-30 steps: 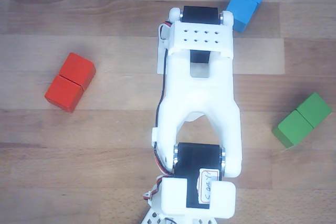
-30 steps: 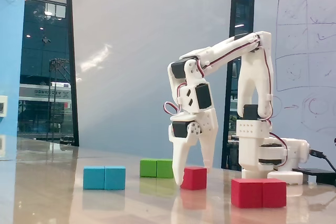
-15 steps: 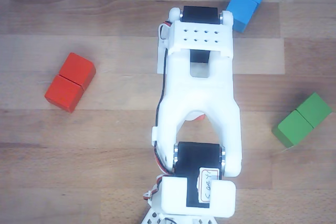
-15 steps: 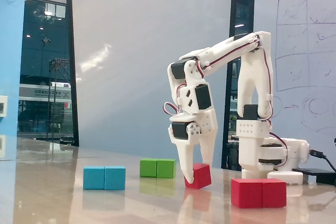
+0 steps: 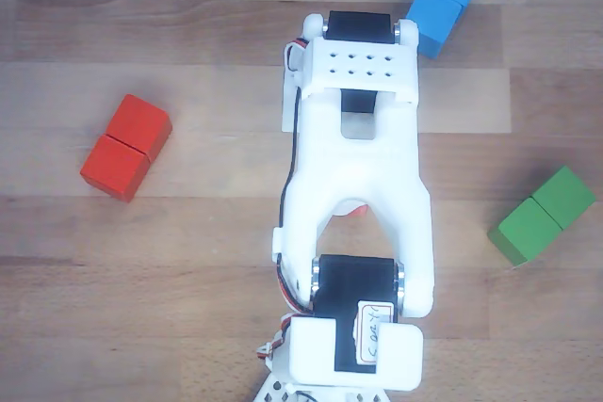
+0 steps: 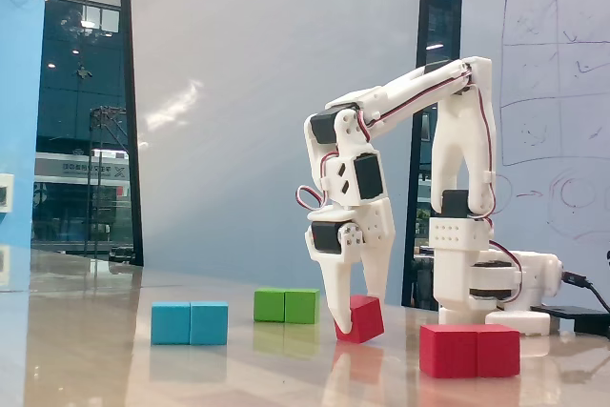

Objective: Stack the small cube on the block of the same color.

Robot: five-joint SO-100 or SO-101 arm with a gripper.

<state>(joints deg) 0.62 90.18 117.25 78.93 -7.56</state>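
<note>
The small red cube sits tilted between my gripper's two white fingers, at or just above the table. My gripper points down and is shut on it. In the other view the arm covers the gripper, and only a sliver of the small cube shows through the arm's gap. The red oblong block lies on the table to the right of the gripper and nearer the camera in the fixed view. In the other view the red block lies far left of the arm.
A blue oblong block lies left in the fixed view and at the top right in the other view. A green oblong block lies behind, left of the gripper; in the other view it is at the right. The arm's base stands behind the red block.
</note>
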